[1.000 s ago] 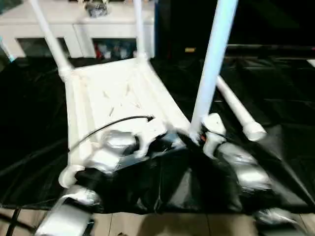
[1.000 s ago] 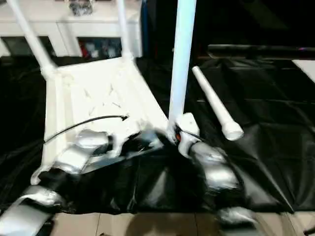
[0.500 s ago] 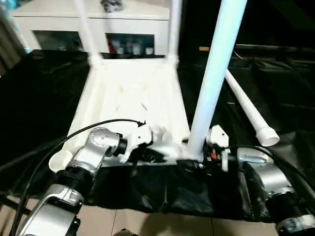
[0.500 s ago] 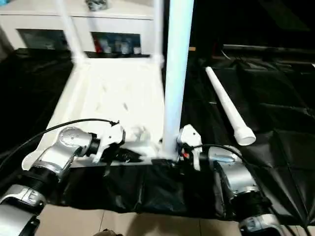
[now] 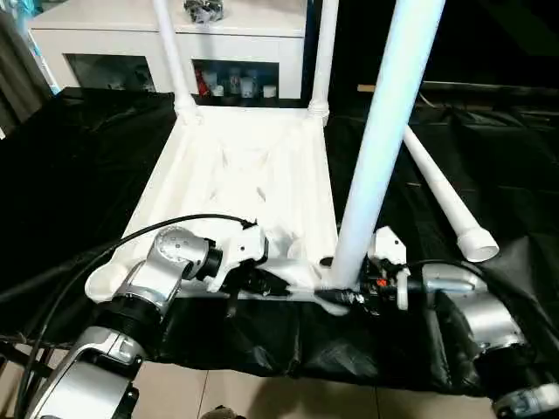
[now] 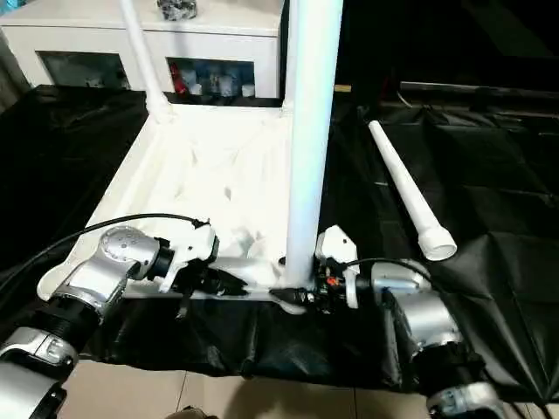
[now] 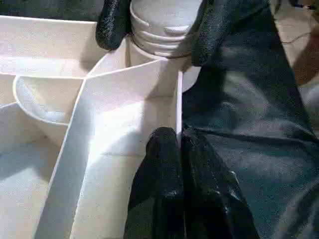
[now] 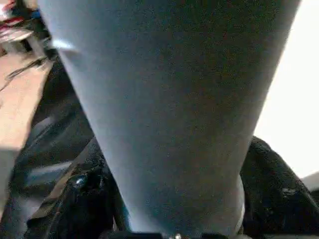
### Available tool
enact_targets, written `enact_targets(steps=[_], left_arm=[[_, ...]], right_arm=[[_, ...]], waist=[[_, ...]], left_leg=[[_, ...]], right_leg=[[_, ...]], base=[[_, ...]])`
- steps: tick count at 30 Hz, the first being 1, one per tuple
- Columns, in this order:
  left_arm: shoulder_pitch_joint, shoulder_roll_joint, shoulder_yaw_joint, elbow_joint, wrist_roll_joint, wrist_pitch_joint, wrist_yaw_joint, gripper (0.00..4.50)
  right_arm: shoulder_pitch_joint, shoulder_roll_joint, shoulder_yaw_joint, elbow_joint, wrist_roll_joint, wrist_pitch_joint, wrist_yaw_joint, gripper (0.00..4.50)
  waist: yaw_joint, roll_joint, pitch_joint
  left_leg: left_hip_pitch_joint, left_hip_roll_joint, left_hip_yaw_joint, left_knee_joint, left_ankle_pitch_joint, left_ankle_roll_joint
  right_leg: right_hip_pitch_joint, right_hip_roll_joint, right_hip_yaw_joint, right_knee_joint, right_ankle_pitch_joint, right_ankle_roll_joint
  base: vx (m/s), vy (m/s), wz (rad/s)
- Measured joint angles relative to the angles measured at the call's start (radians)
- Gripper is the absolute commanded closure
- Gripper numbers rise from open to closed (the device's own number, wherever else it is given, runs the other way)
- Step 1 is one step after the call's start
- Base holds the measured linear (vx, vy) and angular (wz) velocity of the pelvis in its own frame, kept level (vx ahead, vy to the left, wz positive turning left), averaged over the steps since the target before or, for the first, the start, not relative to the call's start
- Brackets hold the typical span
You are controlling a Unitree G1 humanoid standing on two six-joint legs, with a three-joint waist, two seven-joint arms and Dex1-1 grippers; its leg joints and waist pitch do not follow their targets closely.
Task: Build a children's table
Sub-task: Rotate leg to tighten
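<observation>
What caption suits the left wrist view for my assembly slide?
Left gripper pinches the upturned table top's rim while the right gripper holds a leg's base at the corner.

Three upright legs (image 5: 384, 140) fence the tabletop (image 5: 244, 188); open black sheet (image 5: 515, 175) lies beyond the loose leg (image 5: 441, 194).

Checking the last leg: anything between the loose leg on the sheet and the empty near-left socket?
Yes, the upright near-right leg and both grippers. The loose leg lies on the black sheet; the empty socket is open on top. The left gripper pinches the tabletop rim nearby.

no readable text or labels anywhere.
</observation>
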Motion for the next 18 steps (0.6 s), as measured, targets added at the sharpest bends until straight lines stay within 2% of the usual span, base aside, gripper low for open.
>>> enact_targets(steps=[4, 6, 11, 15, 17, 18], left_arm=[[-0.010, -0.038, 0.012, 0.016, 0.027, 0.034, 0.116, 4.50], [-0.015, -0.068, 0.017, 0.021, 0.045, 0.057, 0.186, 4.50], [-0.023, -0.142, 0.023, 0.021, 0.075, 0.119, 0.345, 4.50], [-0.028, -0.181, 0.022, 0.021, 0.103, 0.132, 0.430, 4.50], [-0.028, -0.187, 0.022, 0.021, 0.109, 0.132, 0.442, 4.50], [-0.028, -0.188, 0.022, 0.019, 0.108, 0.132, 0.438, 4.50]], right_arm=[[-0.003, 0.066, -0.049, 0.044, -0.028, -0.015, -0.190, 1.78], [-0.013, 0.100, -0.075, 0.071, -0.040, -0.018, -0.301, 1.78], [-0.053, 0.198, -0.127, 0.126, -0.079, -0.012, -0.591, 1.78], [-0.068, 0.267, -0.153, 0.154, -0.110, -0.041, -0.780, 1.78], [-0.070, 0.284, -0.159, 0.166, -0.115, -0.061, -0.820, 1.08], [-0.070, 0.286, -0.161, 0.171, -0.120, -0.071, -0.821, 1.08]], waist=[[-0.019, -0.001, 0.000], [-0.037, -0.001, 0.001], [-0.069, 0.000, 0.000], [-0.075, 0.001, -0.001], [-0.075, 0.002, -0.001], [-0.073, 0.002, -0.001]], left_leg=[[0.008, 0.000, 0.000, 0.000, 0.000, 0.000], [0.013, 0.000, -0.001, 0.000, 0.000, 0.000], [0.014, -0.001, -0.001, -0.003, 0.000, 0.000], [0.014, -0.002, -0.001, -0.003, 0.000, 0.000], [0.015, -0.002, -0.001, -0.004, 0.000, 0.000], [0.015, -0.002, -0.001, -0.004, 0.000, 0.000]], right_leg=[[0.007, 0.000, 0.000, -0.002, -0.004, 0.006], [0.011, 0.000, 0.000, -0.005, -0.004, 0.007], [0.013, 0.000, -0.001, -0.015, -0.004, 0.007], [0.012, 0.000, 0.000, -0.018, -0.004, 0.007], [0.012, 0.000, 0.000, -0.017, -0.004, 0.007], [0.012, 0.000, 0.000, -0.017, -0.004, 0.006]], base=[[0.000, 0.000, 0.00], [0.000, 0.000, 0.00], [0.000, 0.000, 0.00], [0.000, 0.000, 0.00], [0.000, 0.000, 0.00], [0.000, 0.000, 0.00]])
